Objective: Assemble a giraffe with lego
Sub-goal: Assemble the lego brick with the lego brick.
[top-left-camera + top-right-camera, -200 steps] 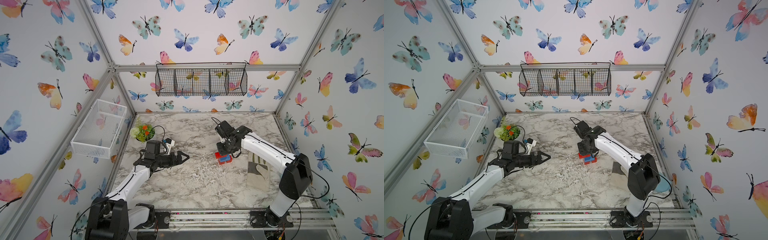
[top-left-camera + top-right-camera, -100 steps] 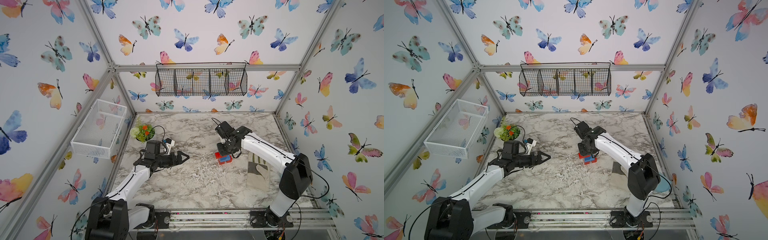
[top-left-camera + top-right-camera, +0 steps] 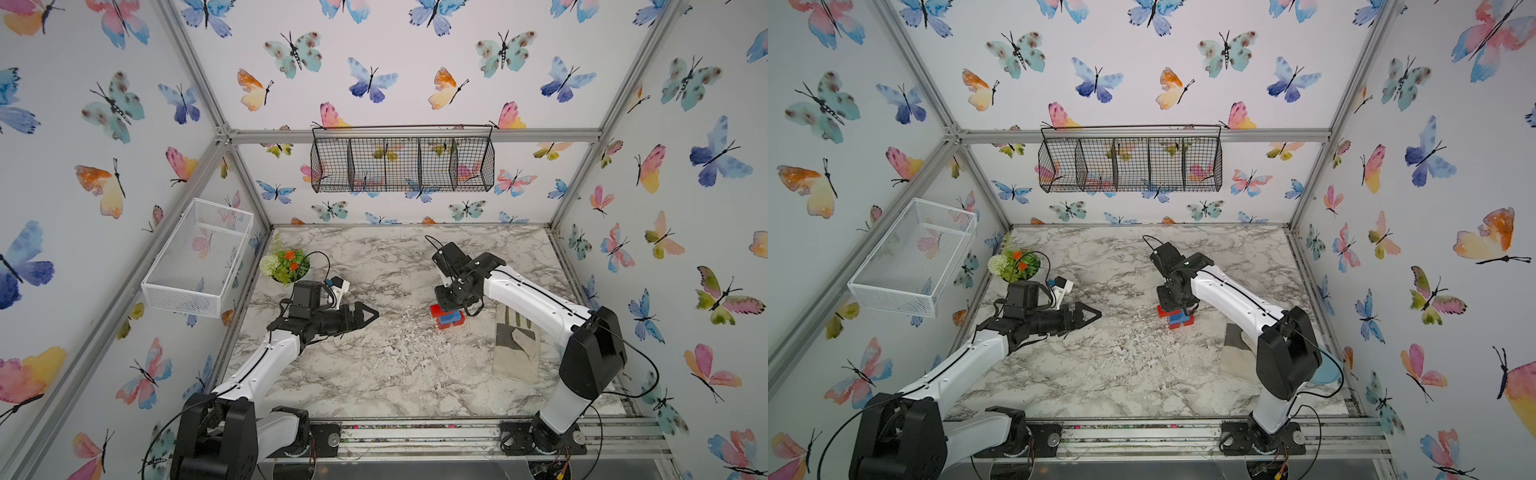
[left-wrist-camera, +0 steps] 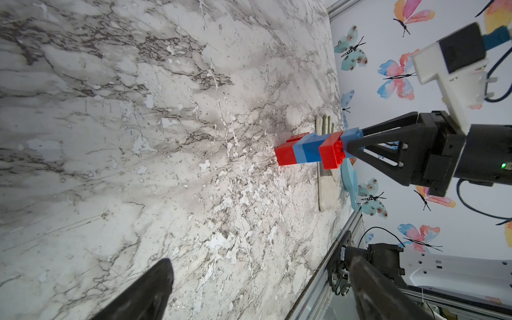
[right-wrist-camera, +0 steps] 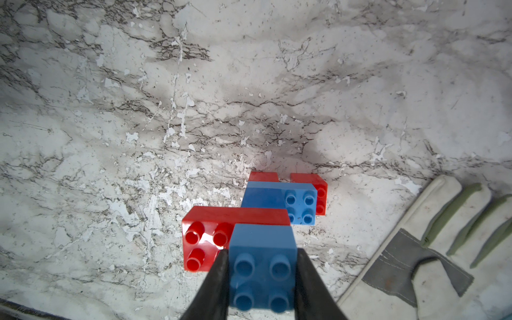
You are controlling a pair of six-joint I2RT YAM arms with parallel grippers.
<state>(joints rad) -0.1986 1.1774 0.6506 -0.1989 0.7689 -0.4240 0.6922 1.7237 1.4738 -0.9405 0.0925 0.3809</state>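
The giraffe (image 3: pixel 448 316) is standing on the marble table (image 3: pixel 374 374), right of centre, just beside a work glove (image 3: pixel 515 345) that is lying flat toward the right edge. In the right wrist view two red legs (image 5: pixel 310 181) are sitting on the table, a long blue body (image 5: pixel 279 202) is lying across them, and a long red brick (image 5: pixel 221 230) is sitting higher up with a small blue brick (image 5: pixel 263 266) on top of it. The right gripper (image 5: pixel 263 279) is pointing straight down and is clamping that blue brick, one finger pressing on each side. The left wrist view is showing the same stack from the side (image 4: pixel 310 151), upright, with the gripper at its top.

The left gripper (image 3: pixel 372 312) is hovering over the left half of the table, well apart from the giraffe, its fingers (image 4: pixel 144 293) standing spread with nothing between them. A small plant (image 3: pixel 286 264) is sitting in the far left corner
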